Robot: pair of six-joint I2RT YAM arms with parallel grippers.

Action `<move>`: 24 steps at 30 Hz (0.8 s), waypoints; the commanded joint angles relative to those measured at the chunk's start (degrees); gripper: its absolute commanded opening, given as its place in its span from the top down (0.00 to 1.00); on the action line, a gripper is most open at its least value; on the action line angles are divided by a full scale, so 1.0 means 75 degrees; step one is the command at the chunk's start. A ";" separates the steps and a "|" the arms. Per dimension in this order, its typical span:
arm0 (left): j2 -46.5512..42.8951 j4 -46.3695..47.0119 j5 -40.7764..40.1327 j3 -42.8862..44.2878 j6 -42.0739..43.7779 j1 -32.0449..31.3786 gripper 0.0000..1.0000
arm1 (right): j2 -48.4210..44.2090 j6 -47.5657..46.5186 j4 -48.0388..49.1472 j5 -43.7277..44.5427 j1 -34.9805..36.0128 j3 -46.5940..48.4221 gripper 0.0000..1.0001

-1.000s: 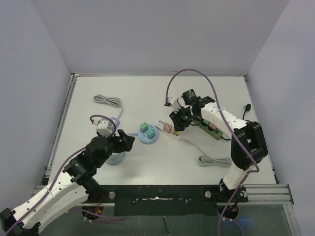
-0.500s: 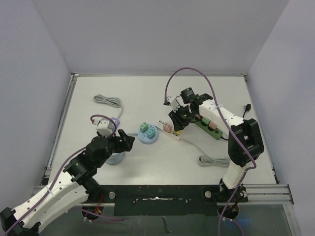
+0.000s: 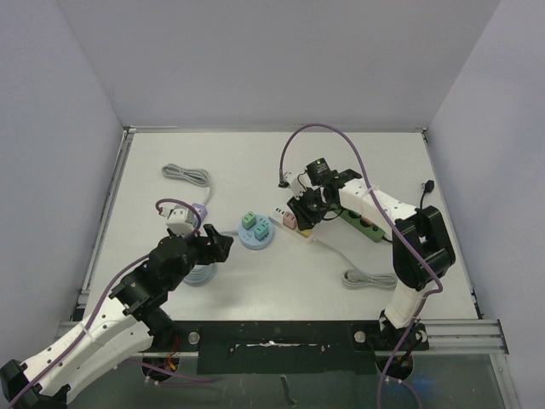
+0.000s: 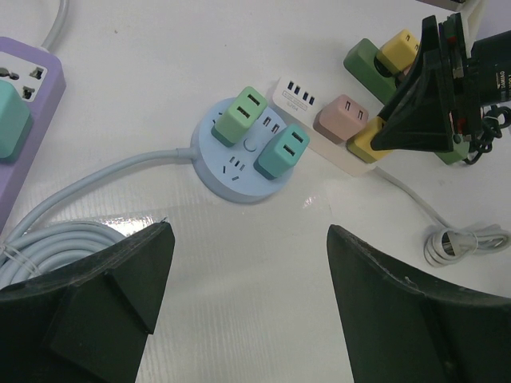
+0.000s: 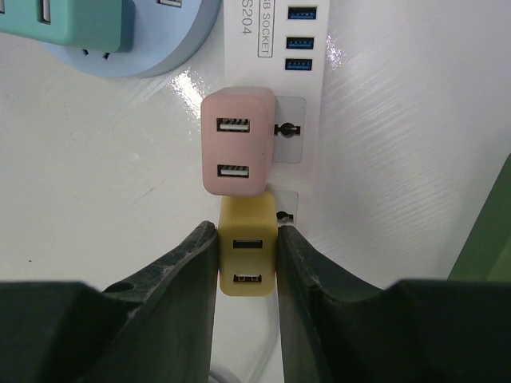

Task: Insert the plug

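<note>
In right tool (image 5: 247, 239): yellow plug (image 5: 247, 262), ports up, lengthwise along strip (image 5: 307, 88).

yellow plug (image 5: 247, 255) | two USB ports facing up | upright on white power strip (image 5: 299, 88)

The top external camera looks down on the whole table (image 3: 255, 162) from its near side. Both wrist cameras face the white power strip (image 4: 297, 94), the right one much nearer.
</note>
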 commanded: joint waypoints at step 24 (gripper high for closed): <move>0.0331 -0.0559 -0.1313 0.0484 -0.1174 0.0021 0.23 | 0.0675 0.0816 0.1374 0.2086 0.0544 -0.1705 1.00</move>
